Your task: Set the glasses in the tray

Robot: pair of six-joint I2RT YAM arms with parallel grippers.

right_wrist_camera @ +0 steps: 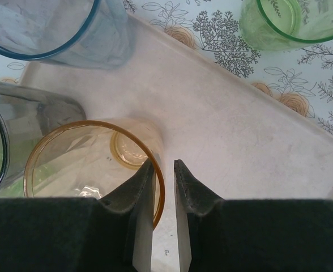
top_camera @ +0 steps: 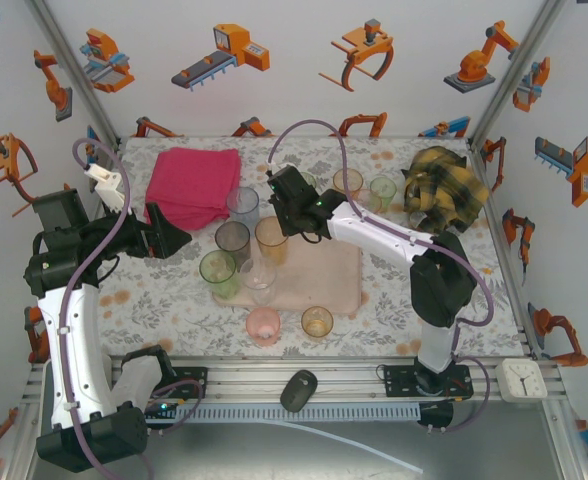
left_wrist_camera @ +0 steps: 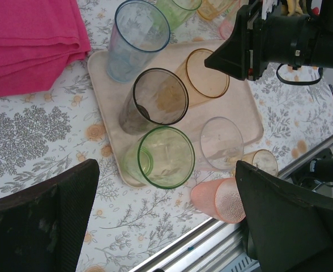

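Five translucent plastic tumblers crowd the left end of the pale pink tray (top_camera: 336, 288), a flat, low-rimmed rectangle with rounded corners lying mid-tabletop (top_camera: 164, 300) on a grey floral print. They are a pale blue tumbler (left_wrist_camera: 138, 39) at the far-left corner, a smoky grey tumbler (left_wrist_camera: 158, 99), an orange tumbler (right_wrist_camera: 93, 164), a green tumbler (left_wrist_camera: 163, 156) at the near-left edge and a clear tumbler (left_wrist_camera: 220, 141). The right claw (right_wrist_camera: 165, 165) straddles the orange tumbler's rim, one finger inside and one outside. Its jaws are slightly parted, with a sliver of tray showing beside the glass wall: loosened, not clenched. The left claw (left_wrist_camera: 166, 167) hovers left of the tray, spread wide and empty. Six more glasses sit off the tray on the tabletop. A pink tumbler (top_camera: 264, 325) and an amber tumbler (top_camera: 317, 322) are just before its near edge. A second orange tumbler (top_camera: 348, 183), two more green tumblers and a pinkish one are beyond its far edge, beside a yellow-and-black plaid cloth (top_camera: 444, 190). A folded magenta cloth (top_camera: 192, 185) lies at far left. Orange robot-arm drawings (top_camera: 224, 55) dot the white walls, and a small white clock (top_camera: 520, 378) sits on the front rail, its face too small to read.
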